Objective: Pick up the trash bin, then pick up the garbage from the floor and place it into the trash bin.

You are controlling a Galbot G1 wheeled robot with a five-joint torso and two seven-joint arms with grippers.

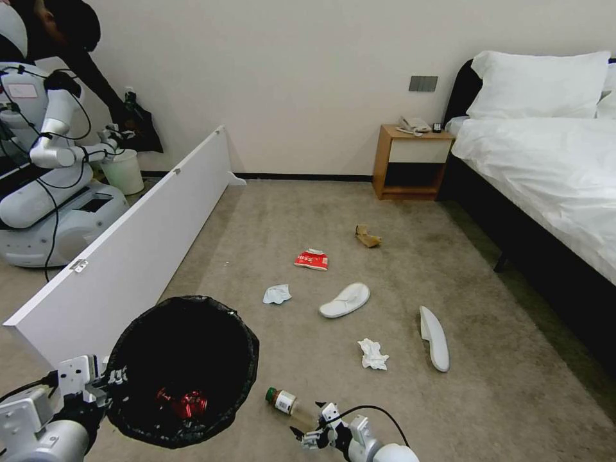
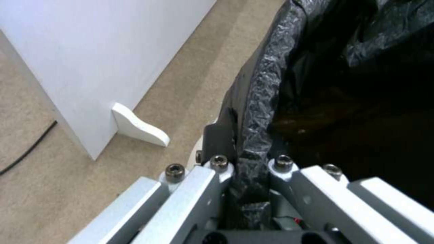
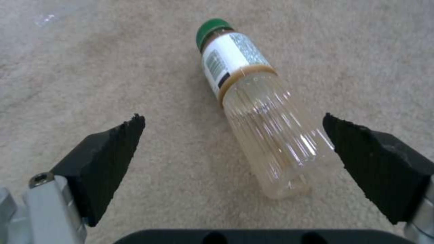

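Bottle [image 3: 253, 112], clear with green cap, lies between open right end effector [image 3: 233, 142] fingers; left end effector [image 2: 251, 169] seemingly clamps bin [image 1: 183, 366] rim

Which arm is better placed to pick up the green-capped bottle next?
Right. The right gripper is open, its pads either side of the green-capped bottle lying on the carpet. The left gripper is shut on the trash bin rim, so it is occupied.

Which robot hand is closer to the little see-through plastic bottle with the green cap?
Right. The right hand is open around the clear green-capped plastic bottle lying on the carpet; the left hand is off beside it, clamped on the black-lined round bin's rim.
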